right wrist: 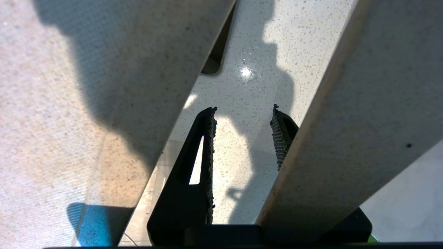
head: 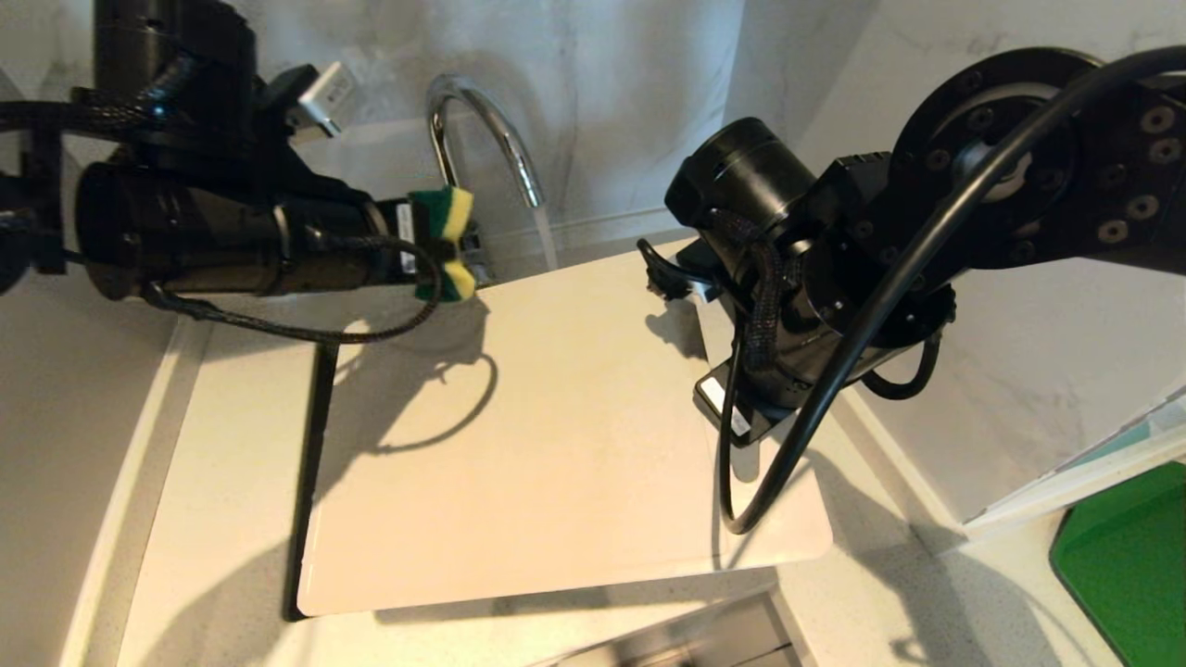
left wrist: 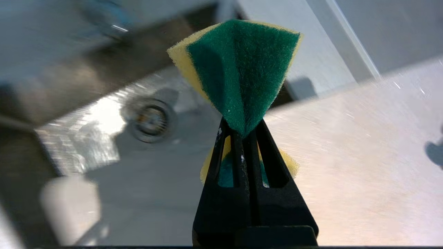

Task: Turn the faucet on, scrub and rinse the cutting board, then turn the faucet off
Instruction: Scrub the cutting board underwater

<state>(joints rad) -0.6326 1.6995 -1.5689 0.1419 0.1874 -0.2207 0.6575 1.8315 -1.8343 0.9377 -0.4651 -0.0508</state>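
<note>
Holding a wet, slippery cutting board under the running faucet.
Left gripper jaws pinch a soft sponge; right gripper jaws gape beside the stiff, light board's right edge.

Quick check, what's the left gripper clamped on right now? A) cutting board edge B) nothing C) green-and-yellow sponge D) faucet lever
C: the left gripper is shut on the green-and-yellow sponge, pinching it at the middle so it flares out, held near the faucet above the cutting board.
</note>
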